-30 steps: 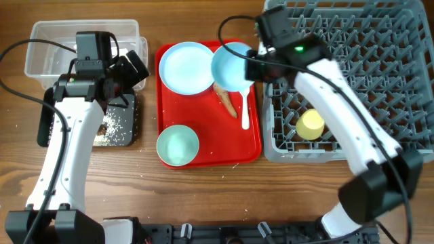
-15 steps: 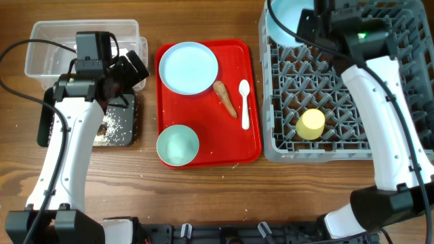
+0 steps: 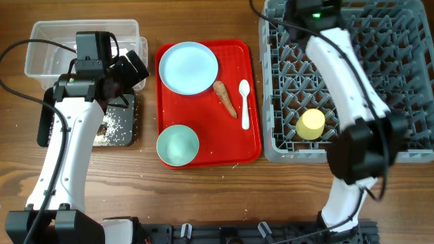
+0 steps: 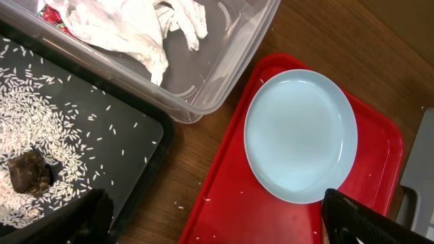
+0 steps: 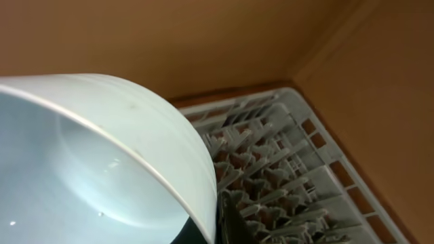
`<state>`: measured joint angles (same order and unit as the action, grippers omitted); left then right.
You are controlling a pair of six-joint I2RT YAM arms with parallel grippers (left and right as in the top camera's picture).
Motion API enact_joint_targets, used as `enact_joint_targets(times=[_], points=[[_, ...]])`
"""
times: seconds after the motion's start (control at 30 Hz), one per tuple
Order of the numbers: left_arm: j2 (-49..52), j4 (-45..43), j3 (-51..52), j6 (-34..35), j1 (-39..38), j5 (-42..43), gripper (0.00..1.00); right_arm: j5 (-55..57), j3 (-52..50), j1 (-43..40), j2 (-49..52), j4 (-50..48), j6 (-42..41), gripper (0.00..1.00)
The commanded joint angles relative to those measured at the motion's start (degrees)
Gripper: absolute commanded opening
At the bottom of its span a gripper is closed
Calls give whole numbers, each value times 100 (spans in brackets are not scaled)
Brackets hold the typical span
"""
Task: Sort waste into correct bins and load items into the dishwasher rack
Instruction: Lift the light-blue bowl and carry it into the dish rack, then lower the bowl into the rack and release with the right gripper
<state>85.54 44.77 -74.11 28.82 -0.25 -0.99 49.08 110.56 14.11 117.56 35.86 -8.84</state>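
At the table's far left corner stood the clear plastic tub (image 4: 224, 74), with the crumpled white paper with red marks (image 4: 129, 24) lying inside it. Just in front of it lay the black tray (image 4: 135, 163), strewn with white rice grains (image 4: 41, 135) and carrying the small brown food lump (image 4: 28, 175). The left pincer (image 4: 213, 213) hung over the gap between the black tray and the red serving tray (image 3: 251, 146), released, spread wide and grasping nothing.

The red serving tray sat at the middle of the table. On it the pale blue plate (image 3: 188, 68) took the far left part and the mint-green bowl (image 3: 178, 145) the near left corner. The carrot-like stick (image 3: 226, 99) lay just beside the white plastic spoon (image 3: 245, 105), not touching it, toward the right side.

The grey dishwasher rack (image 3: 380, 68) filled the table's far right corner, with the small yellow cup (image 3: 311, 124) in its near left part. The right pincer (image 5: 220, 227) was clenched on the rim of the small white bowl (image 5: 102, 169), held tilted above the rack's far left part. From overhead the bowl was out of view.
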Motion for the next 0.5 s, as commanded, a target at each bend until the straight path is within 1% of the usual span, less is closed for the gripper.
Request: enact_joint_targets(times=[0.0, 0.1, 0.13, 0.37, 0.47], points=[[-46, -11, -81, 35, 22, 4, 100, 1191, 74, 17, 476, -450, 197, 4], [-46, -11, -79, 35, 20, 4, 100, 1547, 72, 17, 793, -1248, 973, 4], [-46, -11, -81, 35, 22, 4, 100, 1550, 72, 17, 872, -1429, 1058, 4], [-46, -11, -81, 35, 22, 4, 100, 1537, 70, 28, 1150, -2015, 1049, 4], [-46, -11, -81, 35, 22, 4, 100, 1362, 70, 28, 1268, -2232, 1353, 4]])
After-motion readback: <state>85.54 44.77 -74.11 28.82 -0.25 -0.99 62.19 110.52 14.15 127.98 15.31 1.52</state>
